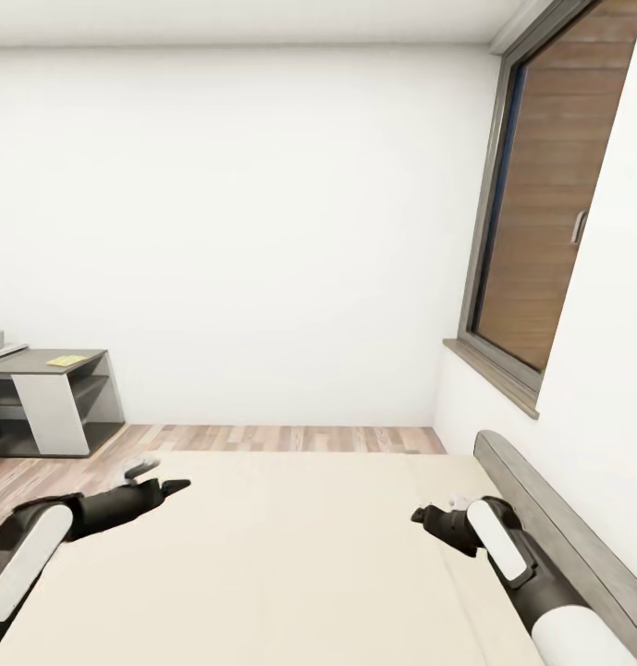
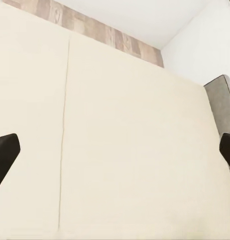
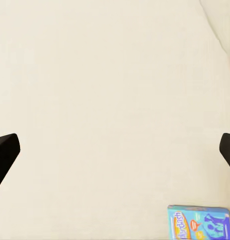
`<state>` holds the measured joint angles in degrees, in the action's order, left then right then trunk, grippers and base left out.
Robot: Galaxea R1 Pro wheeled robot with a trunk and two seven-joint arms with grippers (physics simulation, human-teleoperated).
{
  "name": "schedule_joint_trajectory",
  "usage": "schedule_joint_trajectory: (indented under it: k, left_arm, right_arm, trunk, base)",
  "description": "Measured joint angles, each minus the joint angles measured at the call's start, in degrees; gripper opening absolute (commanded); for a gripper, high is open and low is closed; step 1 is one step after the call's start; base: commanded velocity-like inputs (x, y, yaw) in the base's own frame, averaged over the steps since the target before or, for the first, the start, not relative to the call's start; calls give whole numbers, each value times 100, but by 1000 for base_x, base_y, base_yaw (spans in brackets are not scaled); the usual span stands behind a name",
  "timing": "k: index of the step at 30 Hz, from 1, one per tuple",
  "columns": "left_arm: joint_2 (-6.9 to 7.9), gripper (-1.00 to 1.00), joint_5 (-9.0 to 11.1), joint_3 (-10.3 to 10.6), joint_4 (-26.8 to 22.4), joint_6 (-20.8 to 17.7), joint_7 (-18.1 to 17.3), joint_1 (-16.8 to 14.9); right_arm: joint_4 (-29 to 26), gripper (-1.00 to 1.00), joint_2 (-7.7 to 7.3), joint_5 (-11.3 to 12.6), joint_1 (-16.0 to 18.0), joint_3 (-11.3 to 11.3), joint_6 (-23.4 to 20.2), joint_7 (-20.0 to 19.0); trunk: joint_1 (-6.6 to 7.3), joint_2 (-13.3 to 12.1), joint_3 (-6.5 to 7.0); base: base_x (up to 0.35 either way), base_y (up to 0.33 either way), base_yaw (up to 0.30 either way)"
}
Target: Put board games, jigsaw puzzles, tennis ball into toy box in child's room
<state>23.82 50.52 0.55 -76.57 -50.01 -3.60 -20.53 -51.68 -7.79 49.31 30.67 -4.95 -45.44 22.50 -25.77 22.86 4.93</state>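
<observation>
Walls (image 1: 244,231): plain white, evenly lit. Ceiling (image 1: 244,20): white strip at top. Floor (image 1: 281,437): wood planks, a band between far wall and bed. Bed (image 1: 281,555): cream mattress, grey headboard (image 1: 558,527) along its right edge. Window (image 1: 549,185): grey frame and sill in right wall, brown planking behind the glass. Desk (image 1: 55,398): grey side section with open shelves, far left.

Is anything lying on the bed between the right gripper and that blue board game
Nothing visible does. In the right wrist view the open right gripper looks down on bare cream bed, and the blue board game lies flat at the frame's edge with only plain mattress between it and the fingertips.
</observation>
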Motion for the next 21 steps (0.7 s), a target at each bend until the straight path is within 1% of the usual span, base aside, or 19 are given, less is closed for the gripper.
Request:
schedule_joint_trajectory:
  k: [2,3,4,6,7,10,12,14,16,21]
  left_arm:
    - [-310,100,-286,277,413,9,335,-233]
    - [-383,100,-348,323,528,10,390,-276]
    - [-485,100,-433,385,754,11,463,-337]
    - [-599,100,-536,451,1190,12,541,-459]
    - [-618,100,-550,460,1289,12,553,-509]
    - [-749,100,-591,517,1728,11,589,-893]
    - [-792,100,-626,585,1935,35,600,-1003]
    - [-820,100,-715,728,2118,58,589,-1077]
    - [-817,100,-757,798,2181,59,575,-1108]
    - [-825,100,-793,860,2238,59,567,-1137]
  right_arm:
    - [141,100,-13,-6,71,-56,20,97]
    - [160,100,-13,-5,82,-64,22,112]
    - [186,100,-20,-7,96,-79,21,132]
    - [200,100,-45,-4,111,-95,15,141]
    - [200,100,-47,-2,113,-97,14,144]
    - [206,100,-75,-1,119,-98,-5,146]
    - [219,100,-87,-1,120,-99,-10,145]
    - [232,100,-92,-1,121,-103,-26,145]
    - [239,100,-92,0,121,-104,-34,145]
    - [284,100,-90,8,131,-105,-41,146]
  trunk:
    - [0,0,0]
    - [0,1,0]
    - [0,0,0]
    - [0,1,0]
    - [1,1,0]
    - [0,1,-1]
    - [0,1,-8]
    - [0,1,-21]
    - [0,1,-37]
    - [0,1,-82]
  base:
    - [0,0,0]
    - [0,0,0]
    - [0,0,0]
    - [0,0,0]
    - [0,0,0]
    - [0,0,0]
    - [0,0,0]
    - [0,0,0]
    - [0,0,0]
    - [0,0,-6]
